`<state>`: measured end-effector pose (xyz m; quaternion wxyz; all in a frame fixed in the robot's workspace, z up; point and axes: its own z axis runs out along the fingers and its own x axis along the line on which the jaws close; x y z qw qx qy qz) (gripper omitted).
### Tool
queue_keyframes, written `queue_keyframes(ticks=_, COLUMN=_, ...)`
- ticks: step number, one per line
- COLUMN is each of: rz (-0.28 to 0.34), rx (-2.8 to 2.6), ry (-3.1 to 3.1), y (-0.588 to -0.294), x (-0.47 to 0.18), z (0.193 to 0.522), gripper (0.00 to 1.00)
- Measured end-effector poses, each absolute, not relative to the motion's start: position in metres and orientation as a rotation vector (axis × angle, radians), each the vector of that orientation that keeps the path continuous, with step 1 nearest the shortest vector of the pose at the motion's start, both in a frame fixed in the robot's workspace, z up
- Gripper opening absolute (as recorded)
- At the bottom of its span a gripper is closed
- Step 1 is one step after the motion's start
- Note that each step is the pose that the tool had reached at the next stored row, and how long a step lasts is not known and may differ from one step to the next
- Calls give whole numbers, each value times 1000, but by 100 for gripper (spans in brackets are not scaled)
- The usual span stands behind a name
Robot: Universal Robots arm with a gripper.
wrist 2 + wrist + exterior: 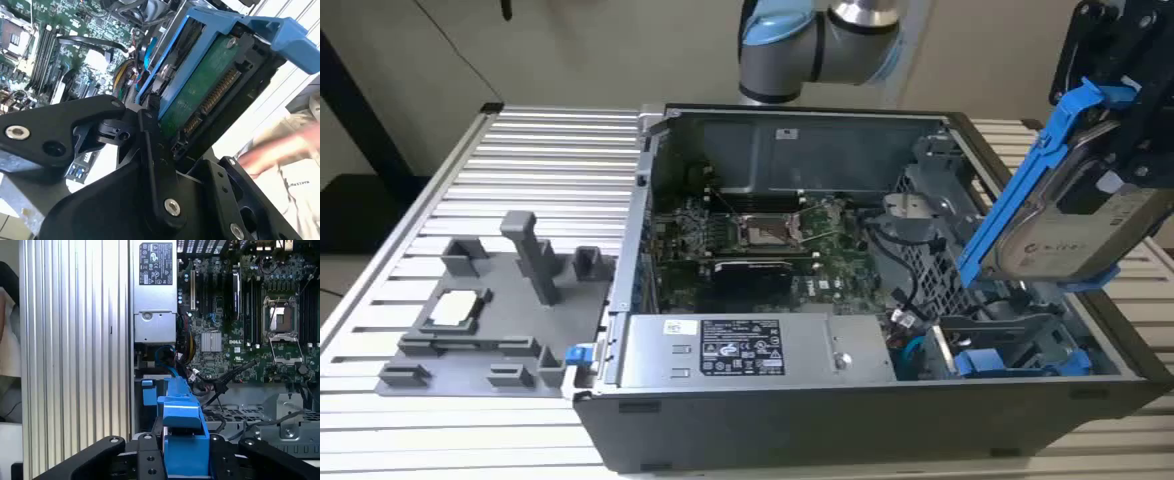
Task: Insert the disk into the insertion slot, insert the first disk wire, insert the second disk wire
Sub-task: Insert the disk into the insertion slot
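Observation:
My gripper (1126,170) is shut on the disk (1067,220), a silver drive in a bright blue carrier frame. I hold it tilted in the air above the open computer case's side at the exterior view's right. Its green circuit board and connector (210,100) face the second wrist view, and the black fingers (150,135) clamp its edges. In the first wrist view the blue frame (182,420) sits between the fingers. The insertion slot (1007,340) lies in the grey drive cage below the disk, beside blue plastic parts (987,362). A blue cable (165,357) curls near the power supply.
The open case (854,400) stands on a ribbed metal table (534,180), with the motherboard (761,240) and power supply (734,350) exposed. Grey fixture blocks (520,300) stand at the exterior view's left. A blurred hand (280,150) appears beyond the disk.

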<state>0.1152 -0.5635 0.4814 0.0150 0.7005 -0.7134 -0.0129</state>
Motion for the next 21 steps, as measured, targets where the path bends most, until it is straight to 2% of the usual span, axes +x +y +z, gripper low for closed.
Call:
queue_keyframes(ticks=9, rz=-40, rx=2180, ry=-2220, y=-563, x=116, z=478, gripper=33)
queue_keyframes(ticks=21, rz=-48, rx=2237, ry=-2168, y=-574, x=128, z=417, gripper=33)
